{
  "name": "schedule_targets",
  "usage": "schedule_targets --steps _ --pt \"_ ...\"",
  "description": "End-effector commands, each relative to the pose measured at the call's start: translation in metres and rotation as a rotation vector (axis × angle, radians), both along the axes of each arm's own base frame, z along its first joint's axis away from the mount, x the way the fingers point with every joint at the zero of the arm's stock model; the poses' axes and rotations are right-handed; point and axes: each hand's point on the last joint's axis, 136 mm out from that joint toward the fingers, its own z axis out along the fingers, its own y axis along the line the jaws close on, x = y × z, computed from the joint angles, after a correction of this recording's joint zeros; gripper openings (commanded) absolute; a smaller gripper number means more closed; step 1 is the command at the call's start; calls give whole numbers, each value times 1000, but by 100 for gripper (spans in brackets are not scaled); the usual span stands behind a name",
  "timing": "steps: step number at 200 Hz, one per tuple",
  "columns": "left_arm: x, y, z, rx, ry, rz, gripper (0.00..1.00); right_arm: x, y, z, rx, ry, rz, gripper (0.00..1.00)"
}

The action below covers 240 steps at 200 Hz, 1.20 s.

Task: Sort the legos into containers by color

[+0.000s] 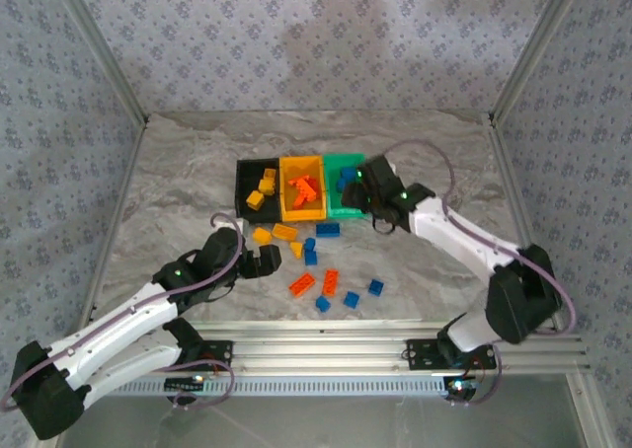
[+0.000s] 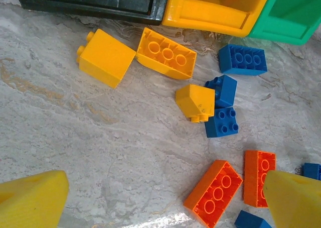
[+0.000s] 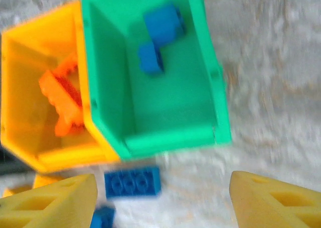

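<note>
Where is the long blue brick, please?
The brick lies on the table in the top view, in front of the green bin, right of yellow bricks.

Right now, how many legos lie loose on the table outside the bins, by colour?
blue legos: 6
yellow legos: 3
orange legos: 2
Total: 11

Grey-and-tan marbled stone-look tabletop [image 1: 178, 162], matte, softly and evenly lit, no harsh shadows. Boxed in left, right and far by pale blue-grey walls with a small repeating floral print [image 1: 316, 34]. Slanted silver metal posts at far left [image 1: 99, 48] and far right [image 1: 536, 45]. Ribbed silver aluminium rail [image 1: 326, 354] along the near edge.
</note>
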Motion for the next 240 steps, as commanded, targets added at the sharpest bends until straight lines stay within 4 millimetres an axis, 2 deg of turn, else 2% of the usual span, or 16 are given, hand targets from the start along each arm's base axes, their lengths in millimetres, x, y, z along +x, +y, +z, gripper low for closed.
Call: schedule_targets --steps 1,35,75,107,145,201,225,240 --pt "1 -3 6 -10 -11 -10 99 -56 -17 -42 6 170 -41 72" --pt "0 -3 -3 -11 -5 -5 99 -110 -30 -68 -42 294 -12 72" --pt "0 -2 -9 -8 -2 -2 99 -143 -37 -95 -101 380 -4 71" --pt "-1 -1 -14 -6 2 1 99 -159 -34 -116 -128 435 15 70" --pt "-2 0 -17 -7 7 6 100 -168 -29 -134 -180 479 37 64" --pt "-2 1 -18 -3 8 6 99 -164 -27 -131 -212 476 67 40" --pt "-2 0 -18 -6 7 4 100 -154 -21 -115 -212 424 104 35" --pt "-2 0 -17 -6 6 6 99 -140 -15 -93 -206 358 132 34"
